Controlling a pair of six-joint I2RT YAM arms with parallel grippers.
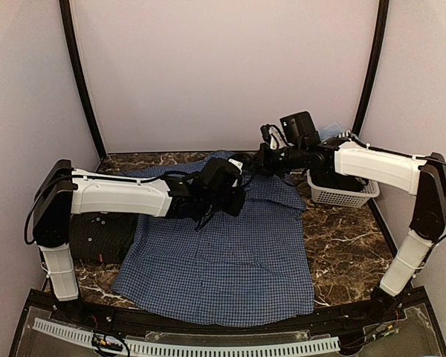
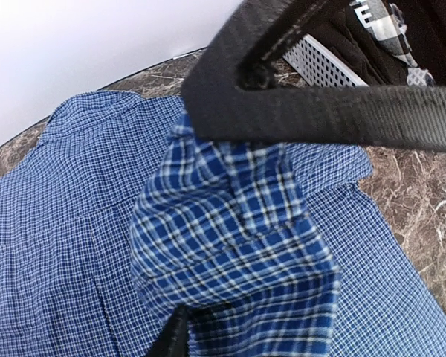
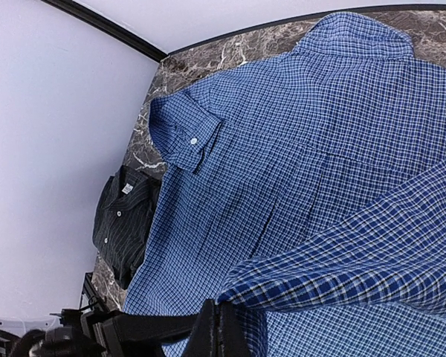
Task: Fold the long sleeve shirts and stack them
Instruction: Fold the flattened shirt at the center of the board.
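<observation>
Our right gripper (image 3: 217, 327) is pinched together on a fold (image 3: 372, 268) of the blue shirt (image 1: 223, 260), holding it raised off the rest of the cloth. Our left gripper (image 1: 232, 195) sits just beside it over the shirt's upper part. Only a sliver of one of its fingers (image 2: 175, 338) shows, at the bottom of the left wrist view against the lifted cloth, and we cannot tell whether that gripper is apart or clamped.

The blue shirt lies spread across the middle of the marble table (image 1: 342, 245), collar toward the back wall. The dark shirt (image 1: 97, 238) lies folded at the left, right against the blue shirt's edge and partly beneath our left arm. A white basket (image 1: 342, 195) stands at the right rear, much of it covered by the right arm.

From above, the two wrists hide the grip. The right wrist view shows it, as well as a folded-over cuff (image 3: 186, 137) with a white button. In the left wrist view a black bar (image 2: 320, 97) crosses the top and blocks most of the basket, which holds dark and checked cloth.
</observation>
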